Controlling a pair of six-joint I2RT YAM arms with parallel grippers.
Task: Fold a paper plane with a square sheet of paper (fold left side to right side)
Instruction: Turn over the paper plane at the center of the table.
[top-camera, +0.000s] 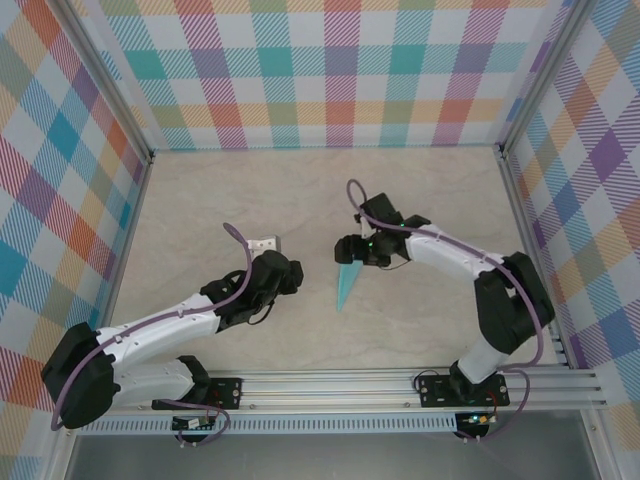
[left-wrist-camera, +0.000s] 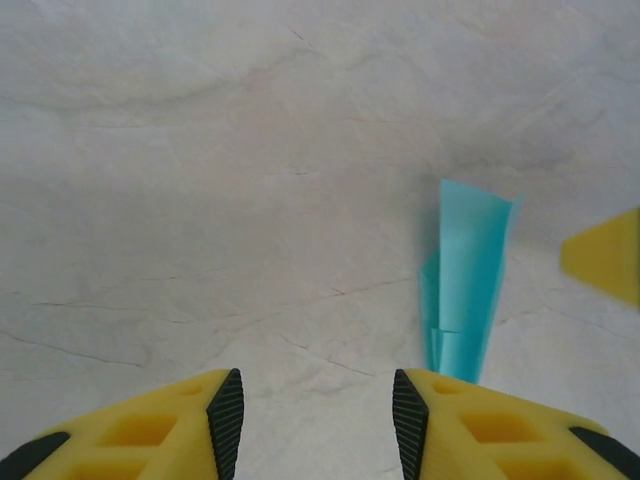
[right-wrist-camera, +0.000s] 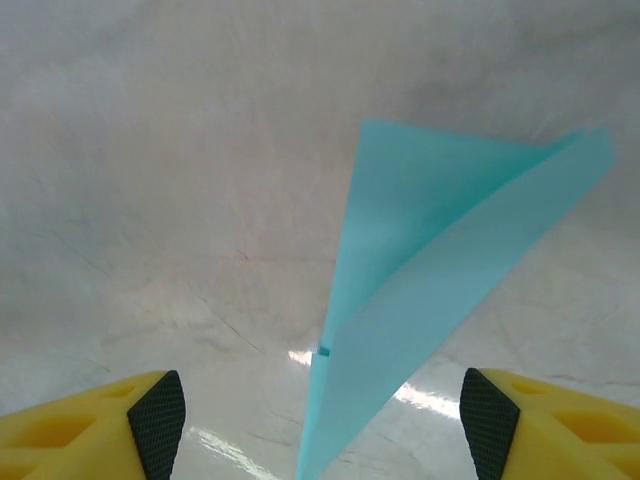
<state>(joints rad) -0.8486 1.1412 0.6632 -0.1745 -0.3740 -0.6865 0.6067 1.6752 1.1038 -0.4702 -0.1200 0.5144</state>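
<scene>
Right wrist | right claw (right-wrist-camera: 318, 415) is gaping released, plane (right-wrist-camera: 430, 270) is lying on table (right-wrist-camera: 150, 200) between its fingers (right-wrist-camera: 100, 420) | left claw (left-wrist-camera: 310, 410) is gaping empty, plane ahead-right | plane likely lying free because folding looks done

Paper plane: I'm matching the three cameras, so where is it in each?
Top external: paper plane just right of centre, slightly below the middle.
Left wrist: paper plane right of centre.
Right wrist: paper plane centre-right, running down to the bottom edge.
Shared landmark: pale marbled tabletop.
</scene>
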